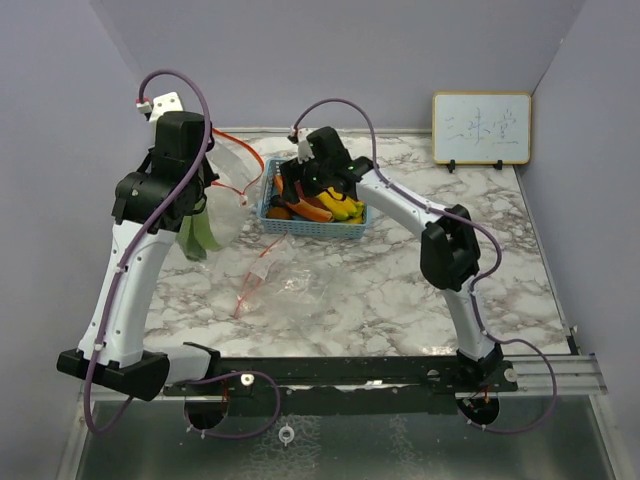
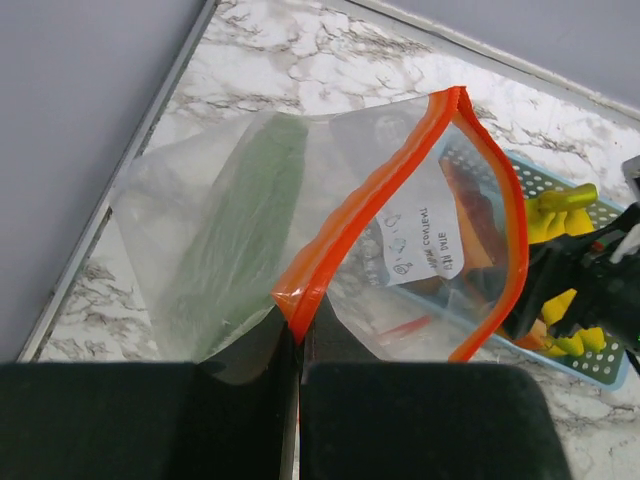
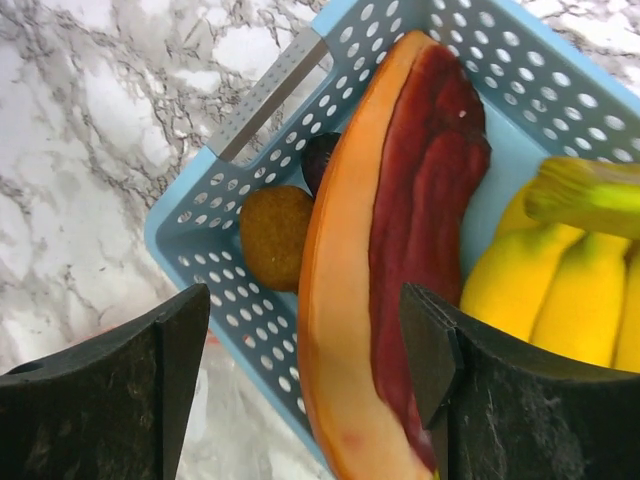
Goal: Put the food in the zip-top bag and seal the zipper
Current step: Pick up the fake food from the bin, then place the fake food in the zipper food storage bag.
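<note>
Hovering right gripper (image 3: 305, 330) wide over basket (image 3: 200, 205), straddling orange-red slice (image 3: 400, 200), long axis across closing line; pinching bag (image 2: 400, 240) rim left of basket with left gripper (image 2: 298, 350)

Left gripper (image 2: 298, 352), left of the basket (image 1: 312, 229), jaws pinched on the zip-top bag (image 2: 400, 180); right gripper (image 3: 305, 325) over the basket, jaws apart

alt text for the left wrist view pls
The left gripper pinches the orange zipper edge of a clear zip-top bag, holding it open above a marble table. A long green vegetable lies inside the bag, and beyond it sits a blue basket with yellow bananas.
</note>
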`<state>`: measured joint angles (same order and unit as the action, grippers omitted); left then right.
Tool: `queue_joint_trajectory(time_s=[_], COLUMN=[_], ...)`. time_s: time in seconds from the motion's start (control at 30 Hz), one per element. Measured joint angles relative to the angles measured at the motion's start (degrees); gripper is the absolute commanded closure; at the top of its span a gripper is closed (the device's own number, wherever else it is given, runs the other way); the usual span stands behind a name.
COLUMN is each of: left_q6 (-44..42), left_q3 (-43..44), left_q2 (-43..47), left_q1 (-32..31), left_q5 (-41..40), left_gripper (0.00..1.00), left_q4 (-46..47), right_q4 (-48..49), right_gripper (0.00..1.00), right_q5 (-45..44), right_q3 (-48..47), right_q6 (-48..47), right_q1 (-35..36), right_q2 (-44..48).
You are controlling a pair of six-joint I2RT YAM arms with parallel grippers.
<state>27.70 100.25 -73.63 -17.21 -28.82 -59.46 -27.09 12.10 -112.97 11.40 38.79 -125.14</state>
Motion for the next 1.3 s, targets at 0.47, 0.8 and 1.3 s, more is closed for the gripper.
queue_joint_trajectory(time_s=[0.47,0.8,1.3], left_q6=[0.1,0.1,1.0], left_q3=[-3.0,-3.0,-3.9], left_q2=[1.6,1.6,1.5], left_q1=[0.0,0.0,0.0], left_q5=[-1.9,-1.8,1.0], left_gripper=[1.00,1.00,1.00], left_q4=[0.8,1.2,2.5], right_q4=[-0.3,-0.4,-0.3], right_gripper=[0.36,0.96,0.98], right_q5=[-11.7,-19.3,-20.6], right_q3=[-3.5,-4.1,-0.1], right_q6=[-5.0,-8.2,-3.5], right_q1=[3.4,3.7,2.4], right_q2=[-8.3,-9.7,0.1])
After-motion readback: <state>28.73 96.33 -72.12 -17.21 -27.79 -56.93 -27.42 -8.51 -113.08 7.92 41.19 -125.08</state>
